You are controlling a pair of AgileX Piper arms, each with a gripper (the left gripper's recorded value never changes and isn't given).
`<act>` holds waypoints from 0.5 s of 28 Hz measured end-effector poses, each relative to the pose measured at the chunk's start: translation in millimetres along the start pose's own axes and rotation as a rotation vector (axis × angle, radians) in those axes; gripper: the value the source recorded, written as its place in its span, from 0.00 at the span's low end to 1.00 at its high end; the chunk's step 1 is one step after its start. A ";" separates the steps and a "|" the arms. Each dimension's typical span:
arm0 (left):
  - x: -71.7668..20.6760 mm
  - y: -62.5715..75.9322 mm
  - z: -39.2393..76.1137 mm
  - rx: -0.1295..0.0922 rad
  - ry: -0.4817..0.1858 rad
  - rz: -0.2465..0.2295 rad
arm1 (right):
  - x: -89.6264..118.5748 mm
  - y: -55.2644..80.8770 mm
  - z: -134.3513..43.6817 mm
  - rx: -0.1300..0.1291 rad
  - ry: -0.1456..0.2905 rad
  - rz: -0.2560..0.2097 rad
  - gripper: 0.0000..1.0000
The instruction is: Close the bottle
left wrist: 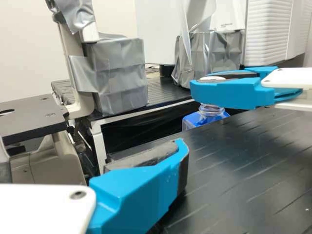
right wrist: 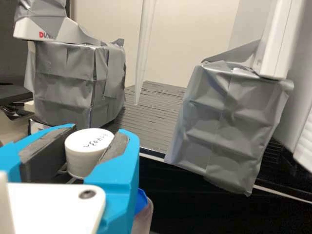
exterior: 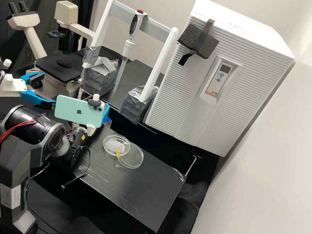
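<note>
The right gripper [right wrist: 80,144] has its blue fingers closed on a white cap [right wrist: 91,146] - the pads press its sides, and the flat top with a handwritten mark faces up. Directly beneath stands the bottle [left wrist: 206,116], blue with a clear threaded neck. Its mouth is uncovered and just under the fingers. Whether the cap's lower edge touches the neck cannot be told.

In the high view this gripper, with a mint phone [exterior: 79,110] mounted on it, hangs over the 10 o'clock corner of the black surface [exterior: 148,193]. Two clear petri dishes [exterior: 123,151] overlap at about 4 o'clock from the gripper, well apart from it.

The left gripper [exterior: 34,87] is at the high view's 9 o'clock edge, near the microscope stage [exterior: 62,65]. Its fingers are spread wide with nothing between them, and they point toward the bottle.

At 12 o'clock from the right gripper, a pipette [exterior: 128,45] hangs tip down from a white stand [exterior: 159,61] - the stand's two feet are grey tape-wrapped blocks [exterior: 99,75]. A white ribbed machine [exterior: 198,98] stands at 3 o'clock from the stand.
</note>
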 end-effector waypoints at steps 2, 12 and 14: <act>0.0 0.0 0.0 0.000 0.000 0.000 | 1.9 -0.1 1.2 0.000 -0.007 0.004 0.00; 0.0 -0.1 0.0 0.000 0.001 -0.002 | 3.4 1.4 1.6 -0.001 -0.007 0.016 0.00; 0.0 -0.1 0.0 0.000 0.001 -0.002 | 3.2 2.6 3.2 -0.001 -0.012 0.020 0.00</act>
